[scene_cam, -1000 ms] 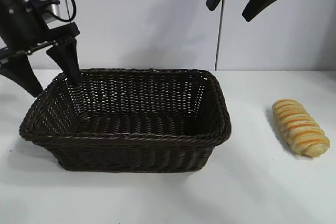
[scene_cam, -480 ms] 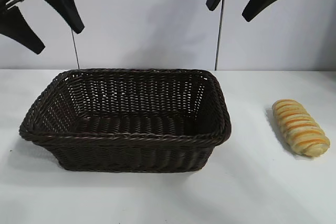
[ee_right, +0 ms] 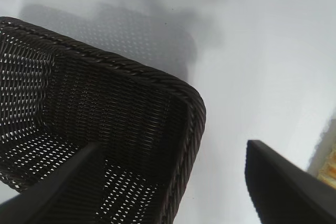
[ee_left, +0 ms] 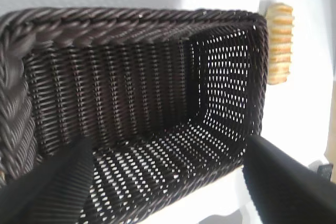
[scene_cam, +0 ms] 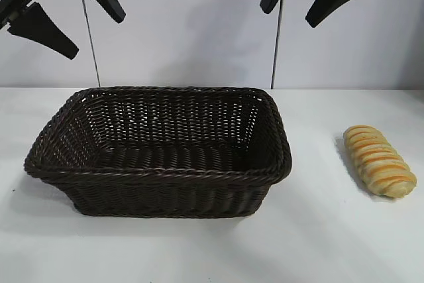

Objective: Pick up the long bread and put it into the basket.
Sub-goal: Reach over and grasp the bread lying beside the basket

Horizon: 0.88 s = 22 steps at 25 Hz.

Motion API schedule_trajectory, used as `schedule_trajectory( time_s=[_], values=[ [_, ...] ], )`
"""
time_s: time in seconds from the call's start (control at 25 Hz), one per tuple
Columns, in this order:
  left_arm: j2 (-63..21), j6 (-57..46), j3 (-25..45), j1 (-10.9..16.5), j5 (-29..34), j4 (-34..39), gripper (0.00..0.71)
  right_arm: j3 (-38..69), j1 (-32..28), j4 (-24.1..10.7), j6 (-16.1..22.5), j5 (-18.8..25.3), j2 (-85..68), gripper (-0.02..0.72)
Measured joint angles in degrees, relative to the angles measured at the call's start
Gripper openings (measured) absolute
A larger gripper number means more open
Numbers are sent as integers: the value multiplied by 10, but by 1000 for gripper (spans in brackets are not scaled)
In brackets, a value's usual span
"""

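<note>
The long bread (scene_cam: 379, 161), golden-yellow with orange-brown stripes, lies on the white table to the right of the basket (scene_cam: 159, 175); the left wrist view shows the bread (ee_left: 279, 43) beyond the basket's far wall (ee_left: 252, 77). The dark brown wicker basket is empty. My left gripper (scene_cam: 91, 30) hangs open high above the basket's back left corner, nothing between its fingers. High over the basket's right end, my right gripper (scene_cam: 286, 16) also stands open and empty. In the right wrist view the basket's corner (ee_right: 194, 108) lies below that gripper (ee_right: 173, 177).
White table (scene_cam: 331, 236) all around the basket, with a pale wall behind. Two thin vertical rods (scene_cam: 276, 44) stand at the back. A sliver of the bread (ee_right: 329, 166) shows at the edge of the right wrist view.
My left gripper has risen from beside the basket's back left rim to high above it and shifted slightly right. The right gripper, basket and bread have not moved.
</note>
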Motion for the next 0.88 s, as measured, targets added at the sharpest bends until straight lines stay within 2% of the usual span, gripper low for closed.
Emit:
schedule_trajectory(
  time_s=[0.36, 0.52, 0.72, 0.88],
  values=[
    [0, -1, 0, -1, -5, 0, 571, 0, 0, -9, 0, 2, 0, 539],
    [0, -1, 0, -1, -5, 0, 571, 0, 0, -64, 14, 2, 0, 539],
    [0, -1, 0, -1, -5, 0, 571, 0, 0, -151, 43, 3, 0, 539],
    [0, -1, 0, -1, -5, 0, 571, 0, 0, -193, 58, 4, 0, 539]
  ],
)
